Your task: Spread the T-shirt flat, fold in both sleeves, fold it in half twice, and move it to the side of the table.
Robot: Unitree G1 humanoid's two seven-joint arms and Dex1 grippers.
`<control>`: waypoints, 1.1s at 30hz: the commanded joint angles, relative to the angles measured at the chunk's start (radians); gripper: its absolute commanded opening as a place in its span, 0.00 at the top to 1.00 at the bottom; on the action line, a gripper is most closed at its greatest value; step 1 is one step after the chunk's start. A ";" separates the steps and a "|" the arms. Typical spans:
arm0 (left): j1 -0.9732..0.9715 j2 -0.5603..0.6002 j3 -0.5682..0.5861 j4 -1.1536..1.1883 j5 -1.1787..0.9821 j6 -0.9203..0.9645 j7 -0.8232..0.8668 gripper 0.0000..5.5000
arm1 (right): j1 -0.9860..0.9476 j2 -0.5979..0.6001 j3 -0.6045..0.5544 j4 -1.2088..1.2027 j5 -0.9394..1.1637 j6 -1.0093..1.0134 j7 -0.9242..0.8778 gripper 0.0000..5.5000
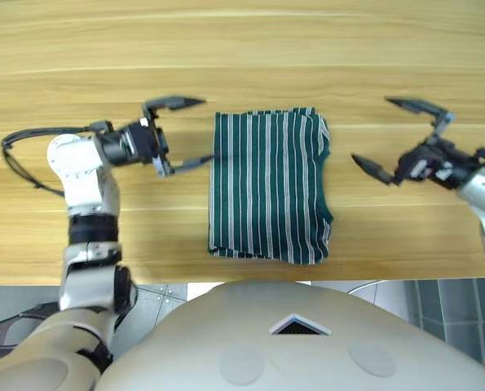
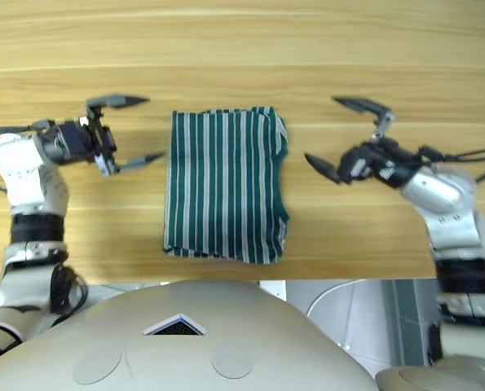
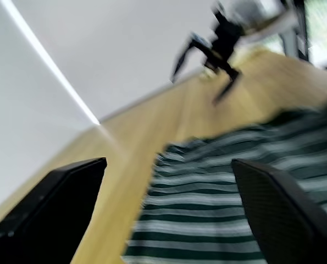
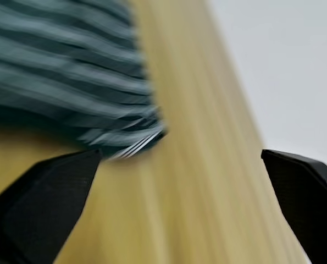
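The left gripper [image 1: 200, 130] hangs with its fingers spread wide, one tip just beside the folded dark-green, white-striped T-shirt [image 1: 268, 197]. The right gripper [image 1: 371, 130] is equally agape, near the opposite side. The left wrist view adds a pale wall [image 3: 125, 49] beyond the light wooden table [image 1: 242, 49]. The shirt lies mid-table, its long axis and stripes running away from the robot.
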 commanded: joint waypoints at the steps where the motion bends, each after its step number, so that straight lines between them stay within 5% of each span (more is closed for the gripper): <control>1: 0.213 0.233 -0.045 -0.280 0.121 0.053 -0.041 0.12 | 0.267 -0.156 -0.186 -0.208 0.059 -0.049 0.153 0.02; 6: 0.412 0.379 -0.114 -0.399 0.134 0.095 -0.049 0.12 | 0.388 -0.145 -0.056 -0.300 0.037 -0.038 0.232 0.02; 13: 0.365 0.341 -0.258 -0.298 0.365 0.038 0.152 0.12 | 0.313 -0.043 0.183 -0.302 -0.062 0.007 0.240 0.02; 21: 0.341 0.319 -0.347 -0.313 0.346 0.024 0.284 0.12 | 0.239 -0.001 0.268 -0.262 -0.148 0.046 0.204 0.02; 33: 0.312 0.326 -0.428 -0.280 0.312 -0.011 0.337 0.12 | 0.197 -0.004 0.295 -0.255 -0.179 0.083 0.164 0.46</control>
